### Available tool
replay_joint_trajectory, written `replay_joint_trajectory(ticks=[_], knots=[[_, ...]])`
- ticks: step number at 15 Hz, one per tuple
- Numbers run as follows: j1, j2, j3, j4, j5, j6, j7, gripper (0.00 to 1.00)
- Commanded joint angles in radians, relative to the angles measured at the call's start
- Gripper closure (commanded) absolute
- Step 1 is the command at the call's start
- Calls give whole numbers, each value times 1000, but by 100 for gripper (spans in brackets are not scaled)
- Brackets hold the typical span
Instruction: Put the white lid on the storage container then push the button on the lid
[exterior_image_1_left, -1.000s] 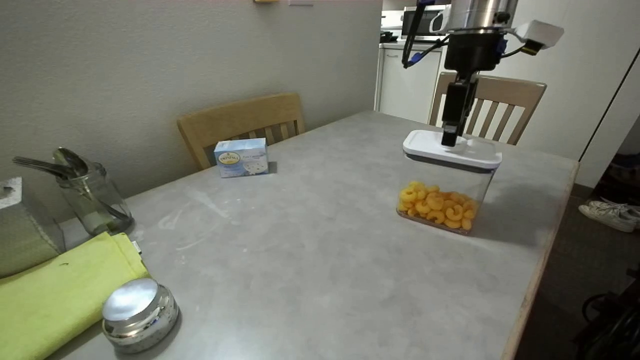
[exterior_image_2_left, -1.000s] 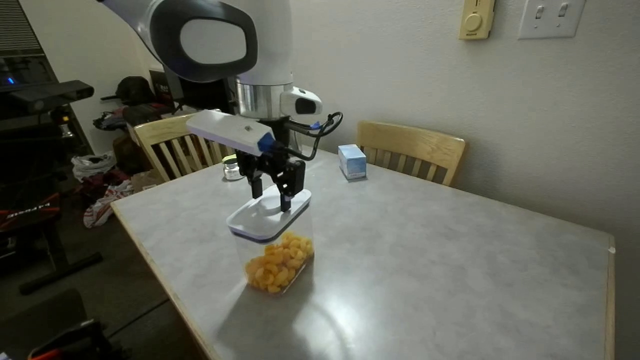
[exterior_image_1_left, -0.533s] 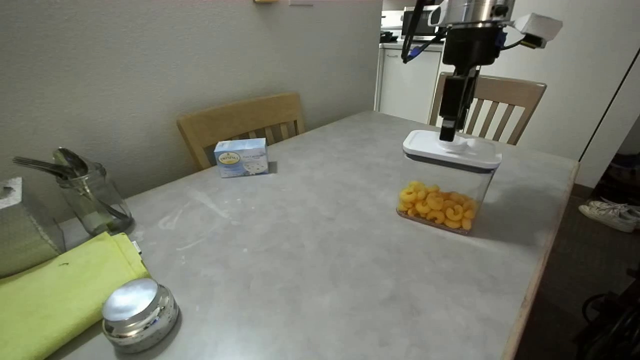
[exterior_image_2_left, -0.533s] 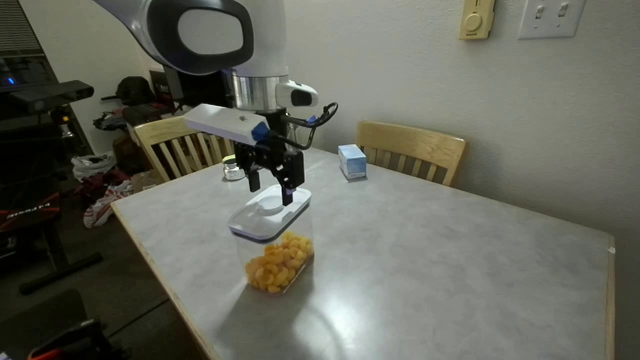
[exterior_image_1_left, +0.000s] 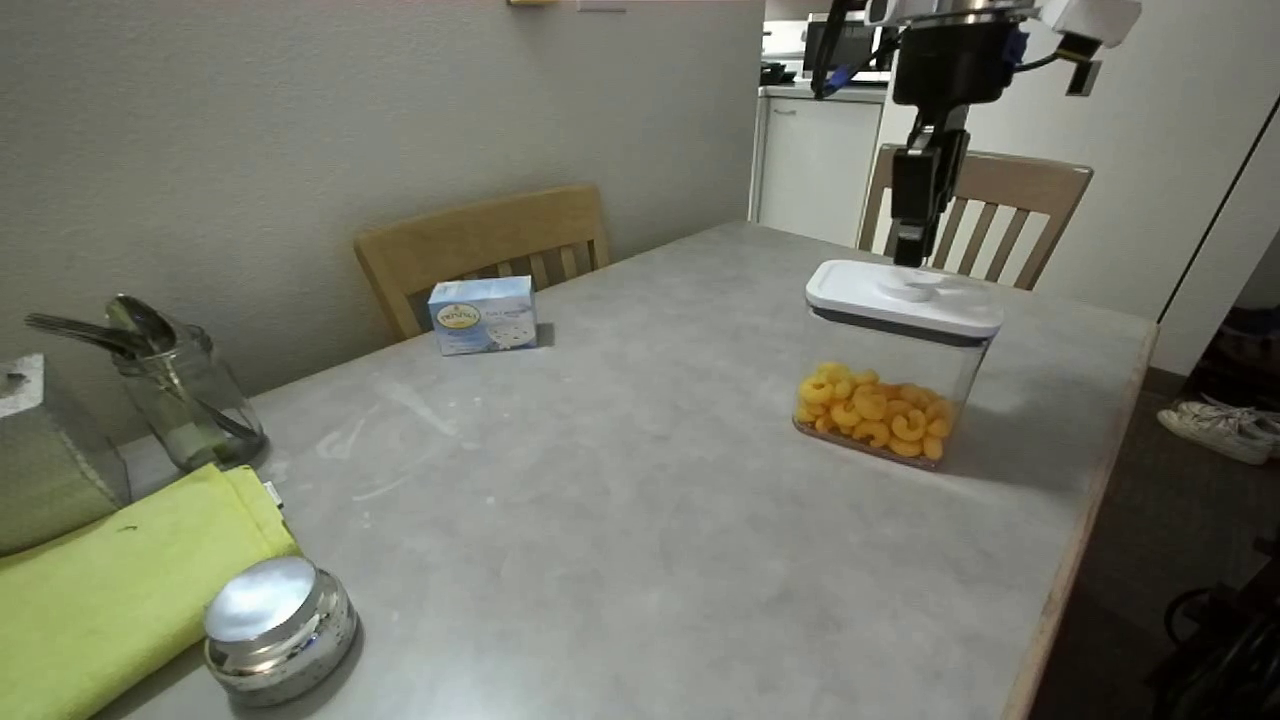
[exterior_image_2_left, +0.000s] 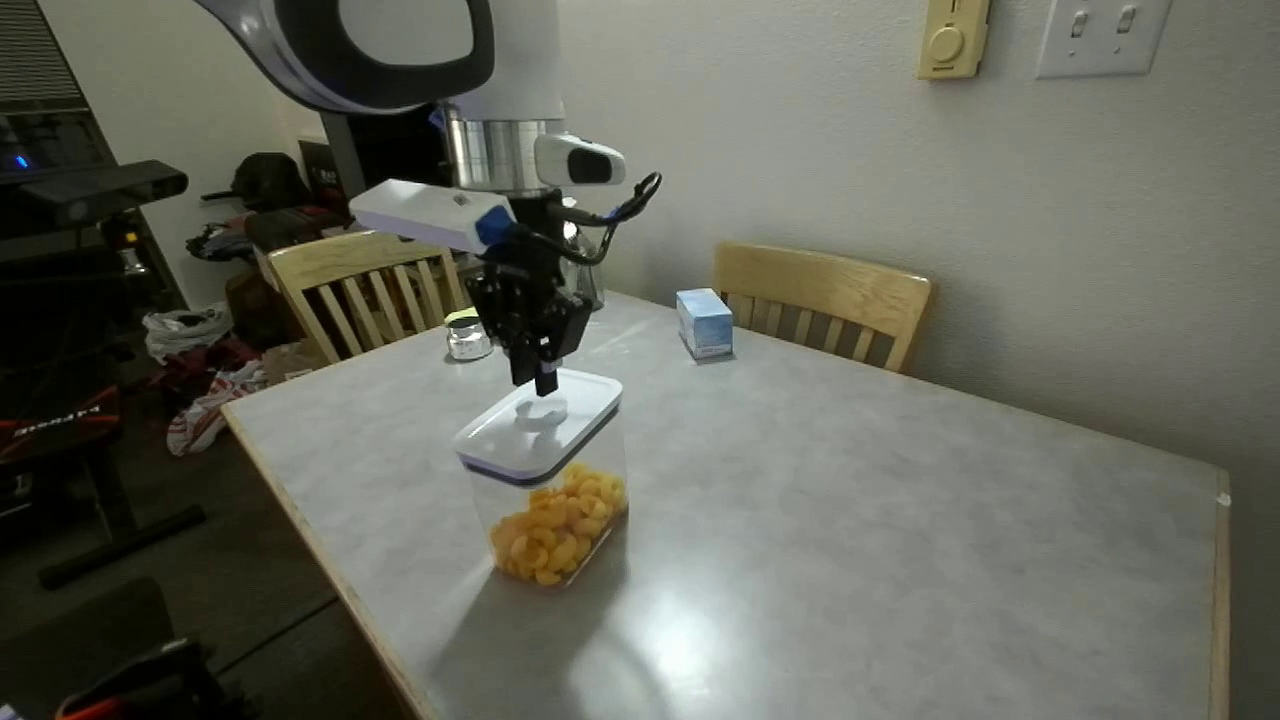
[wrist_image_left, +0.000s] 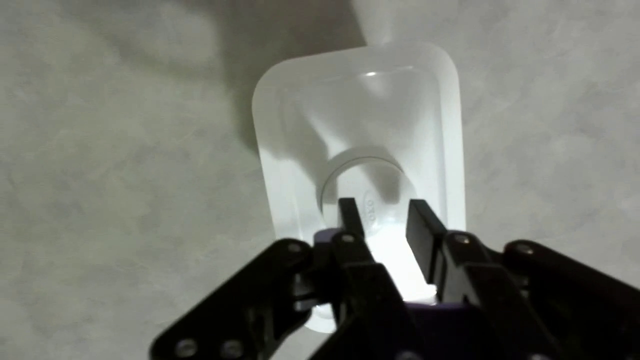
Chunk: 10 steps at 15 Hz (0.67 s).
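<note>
Tool (wrist_image_left: 384, 206) hangs, two fingers (wrist_image_left: 422, 230) parted, above one button (wrist_image_left: 357, 182) on one white lid (exterior_image_1_left: 905, 312) atop one storage container (exterior_image_1_left: 880, 350).

Through my cameras I saw a home: wooden chairs (exterior_image_1_left: 485, 235) stood at the edges of a dining table (exterior_image_1_left: 620, 500), which held a tea box (exterior_image_1_left: 485, 318) and a glass jar (exterior_image_1_left: 195, 408) with cutlery (exterior_image_1_left: 140, 320) in it. Beyond the table, in an exterior view, I made out a microwave (exterior_image_1_left: 855, 46) and a white kitchen cabinet (exterior_image_1_left: 820, 170), and pale shoes (exterior_image_1_left: 1222, 430) lay on the floor (exterior_image_1_left: 1180, 510).
</note>
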Motion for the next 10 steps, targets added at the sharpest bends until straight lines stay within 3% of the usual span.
replay_joint_trajectory(ticks=[1,10], knots=[[-1,-11,8,-1,20,-26,17,97],[-26,82,3,-40,171,85,-32,100]])
